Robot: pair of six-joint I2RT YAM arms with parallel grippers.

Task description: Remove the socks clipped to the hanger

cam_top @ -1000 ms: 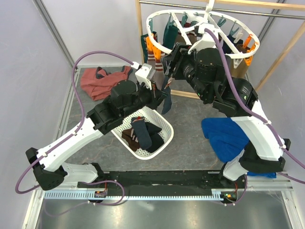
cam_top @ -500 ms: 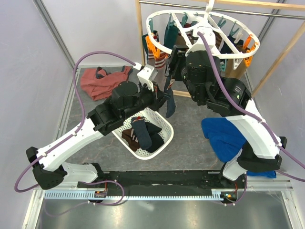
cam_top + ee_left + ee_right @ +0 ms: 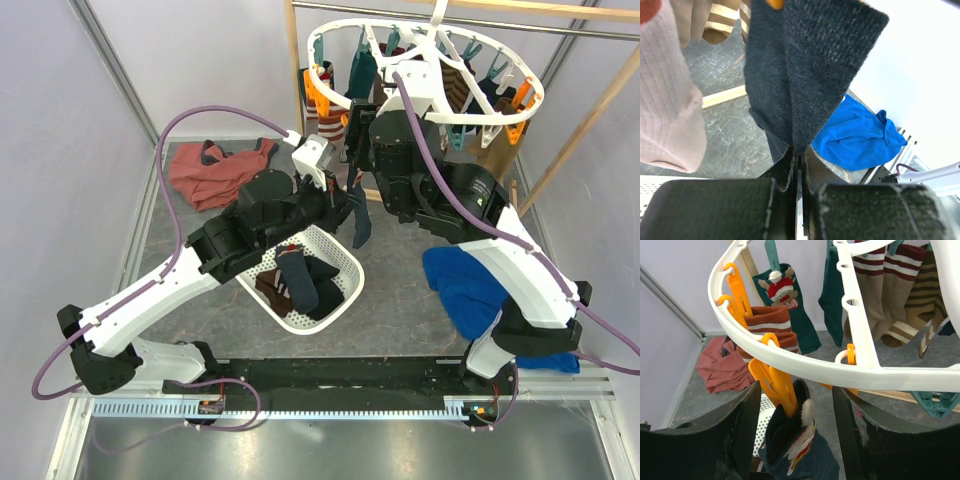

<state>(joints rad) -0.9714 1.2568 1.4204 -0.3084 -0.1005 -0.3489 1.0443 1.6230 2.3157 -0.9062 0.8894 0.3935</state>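
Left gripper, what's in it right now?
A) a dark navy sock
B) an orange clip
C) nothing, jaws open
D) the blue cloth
A: in the left wrist view the left gripper is shut on the middle of the dark navy sock, which hangs down into it. The blue cloth lies on the floor beyond.

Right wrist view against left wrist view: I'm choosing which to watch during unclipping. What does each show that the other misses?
Only right wrist: the hanger ring and the cuff end of the dark sock, clipped. Only left wrist: the left end effector shut on that sock's middle, and the blue cloth. Both: the dark sock and striped socks.
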